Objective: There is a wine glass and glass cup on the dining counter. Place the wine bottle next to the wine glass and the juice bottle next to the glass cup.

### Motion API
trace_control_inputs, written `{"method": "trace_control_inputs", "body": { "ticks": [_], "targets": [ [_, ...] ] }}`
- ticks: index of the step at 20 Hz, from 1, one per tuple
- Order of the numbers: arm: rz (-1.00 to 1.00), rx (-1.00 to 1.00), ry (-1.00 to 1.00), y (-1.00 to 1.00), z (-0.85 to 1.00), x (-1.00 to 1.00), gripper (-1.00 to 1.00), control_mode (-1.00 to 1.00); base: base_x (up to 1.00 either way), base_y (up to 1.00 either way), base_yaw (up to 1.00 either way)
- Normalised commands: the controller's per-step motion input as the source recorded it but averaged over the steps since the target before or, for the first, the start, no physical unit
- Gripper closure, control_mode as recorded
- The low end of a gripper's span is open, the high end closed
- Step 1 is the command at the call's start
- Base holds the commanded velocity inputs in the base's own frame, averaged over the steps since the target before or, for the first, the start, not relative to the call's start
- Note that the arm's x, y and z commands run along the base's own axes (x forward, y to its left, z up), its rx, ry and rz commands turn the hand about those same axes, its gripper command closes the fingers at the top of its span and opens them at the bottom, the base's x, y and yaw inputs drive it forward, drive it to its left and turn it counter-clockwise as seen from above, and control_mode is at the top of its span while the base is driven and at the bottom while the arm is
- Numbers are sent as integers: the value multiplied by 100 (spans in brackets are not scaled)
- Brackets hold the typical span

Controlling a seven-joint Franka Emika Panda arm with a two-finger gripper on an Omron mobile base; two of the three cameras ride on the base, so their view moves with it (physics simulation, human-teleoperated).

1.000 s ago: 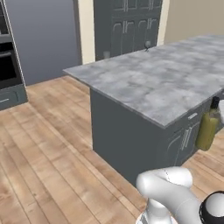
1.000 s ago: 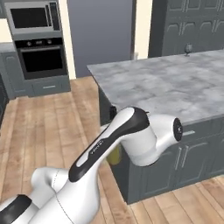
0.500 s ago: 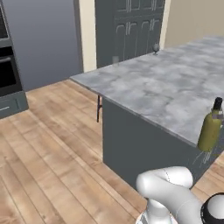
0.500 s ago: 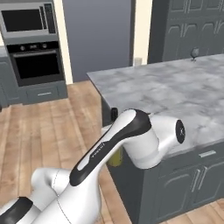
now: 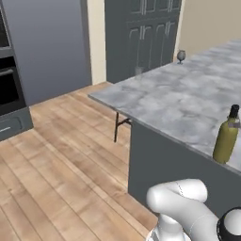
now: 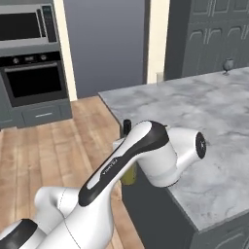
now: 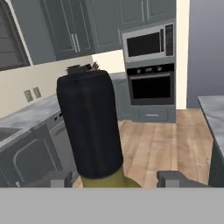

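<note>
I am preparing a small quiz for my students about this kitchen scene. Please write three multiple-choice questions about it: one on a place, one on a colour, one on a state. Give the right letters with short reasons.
1. Where does the wine glass stand?
A. on the far part of the dining counter
B. on the wooden floor
C. inside the oven

2. What colour is the body of the bottle?
A. red
B. olive yellow-green with a dark cap
C. blue

3. In what state is the bottle?
A. lying on the floor
B. standing alone on the oven
C. upright between the fingers of the gripper

Answers:
1. A, it stands small on the far counter top.
2. B, the left base view shows this colour.
3. C, the hand view shows a fingertip on each side of it.
</note>
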Motion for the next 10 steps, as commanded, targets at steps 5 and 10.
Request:
{"method": "trace_control_inputs", "body": {
  "ticks": [5, 10],
  "targets": [
    [0, 0, 0, 0, 0, 0, 100, 100, 76, 49, -11],
    [0, 0, 0, 0, 0, 0, 100, 100, 76, 50, -13]
  ]
}}
